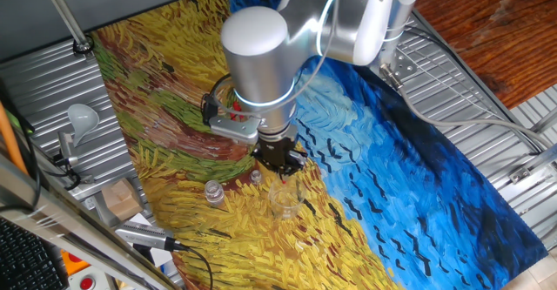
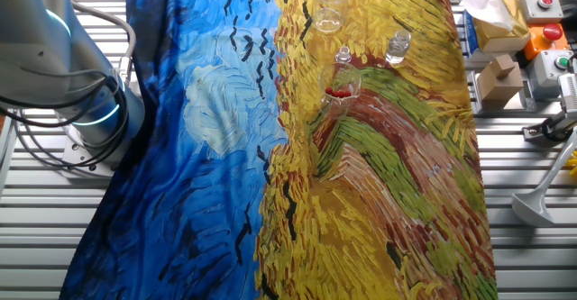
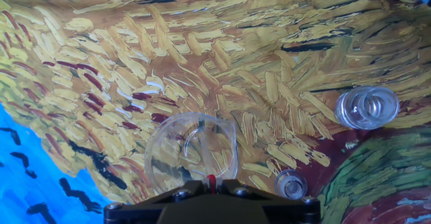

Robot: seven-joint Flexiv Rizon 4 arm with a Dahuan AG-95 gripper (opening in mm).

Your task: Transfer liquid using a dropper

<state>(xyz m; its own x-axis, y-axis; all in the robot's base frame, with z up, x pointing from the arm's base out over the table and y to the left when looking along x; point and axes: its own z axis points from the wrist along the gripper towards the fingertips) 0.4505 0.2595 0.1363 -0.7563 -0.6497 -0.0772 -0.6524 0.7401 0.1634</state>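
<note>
Painted surface [image 2: 379, 174], fingers [image 3: 211, 183] pinching the dropper [image 3: 211, 179] (red tip only) over the beaker [image 3: 192, 158]; drift risks spilling

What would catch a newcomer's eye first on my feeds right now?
The swirling blue and yellow painted cloth over the table. Next the pincer poised above a clear glass cup, with a red bulb tip showing between its fingers. Beside the cup stand two small clear vials.

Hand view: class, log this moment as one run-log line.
gripper: holds dropper, red bulb showing | position: over clear beaker | two vials apart | transfer: cannot tell
</note>
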